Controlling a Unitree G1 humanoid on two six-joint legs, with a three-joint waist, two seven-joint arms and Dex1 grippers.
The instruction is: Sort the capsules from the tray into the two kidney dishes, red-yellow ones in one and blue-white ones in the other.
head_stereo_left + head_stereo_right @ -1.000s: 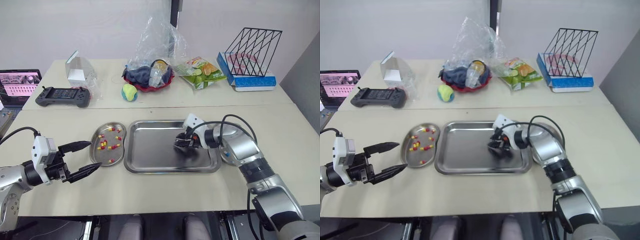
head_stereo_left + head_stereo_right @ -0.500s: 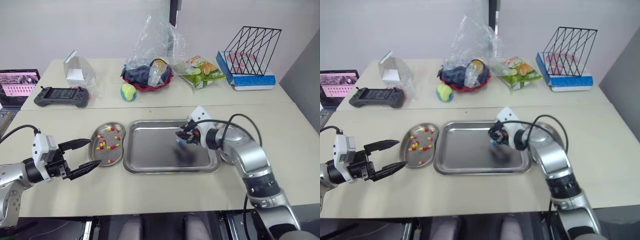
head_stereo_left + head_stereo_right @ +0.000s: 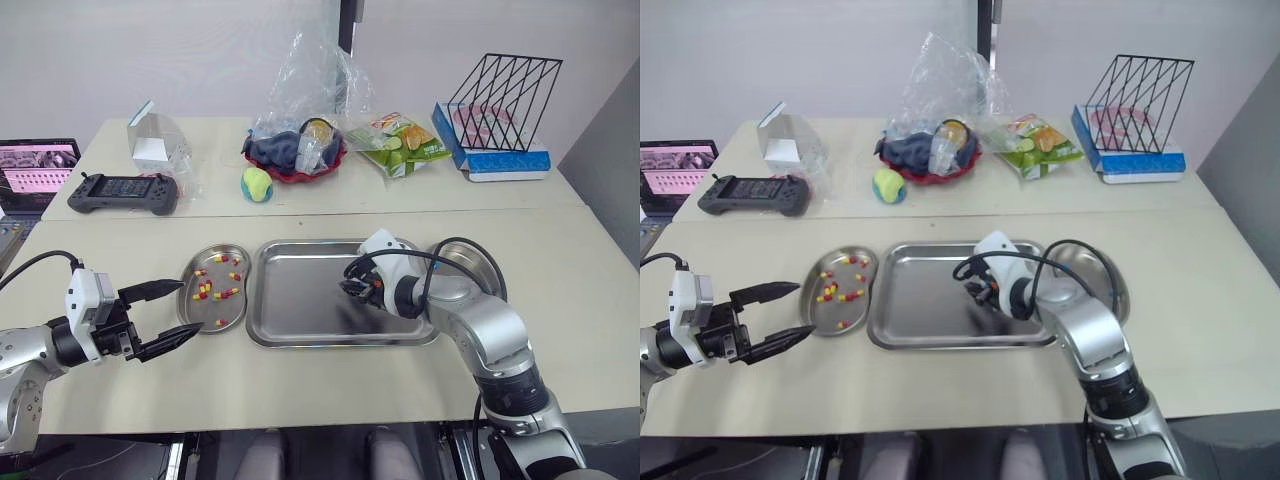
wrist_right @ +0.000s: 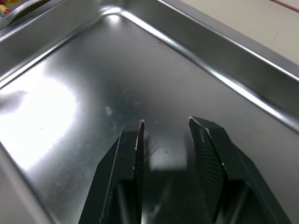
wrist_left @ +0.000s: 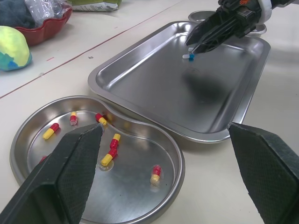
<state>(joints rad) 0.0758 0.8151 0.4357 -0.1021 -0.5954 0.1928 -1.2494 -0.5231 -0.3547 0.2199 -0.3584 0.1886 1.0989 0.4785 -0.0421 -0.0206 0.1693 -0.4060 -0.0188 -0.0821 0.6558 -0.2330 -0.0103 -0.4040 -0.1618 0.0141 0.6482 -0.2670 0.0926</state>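
The steel tray [image 3: 300, 305] lies mid-table. To its left, a kidney dish [image 3: 184, 300] holds several red-yellow capsules [image 3: 206, 291]. A second kidney dish [image 3: 486, 262] at the tray's right end is partly behind my right arm. My right gripper [image 3: 352, 287] hovers over the tray's right half; the right wrist view shows its fingers [image 4: 203, 140] slightly apart with only tray floor between them. In the left wrist view a blue-white capsule [image 5: 188, 56] sits right at that gripper's tips; whether it is touched I cannot tell. My left gripper [image 3: 168, 316] stands open just left of the capsule dish.
On the far table are a game controller [image 3: 125, 192], a clear box [image 3: 158, 145], a ball [image 3: 258, 184], a red bowl under a plastic bag [image 3: 297, 152], a snack bag [image 3: 402, 142] and a wire rack [image 3: 505, 95]. A laptop [image 3: 38, 168] sits at far left.
One second ago my right gripper was low on the tray floor. It lifted toward the tray's right end and has now come back slightly left. My left gripper has barely moved.
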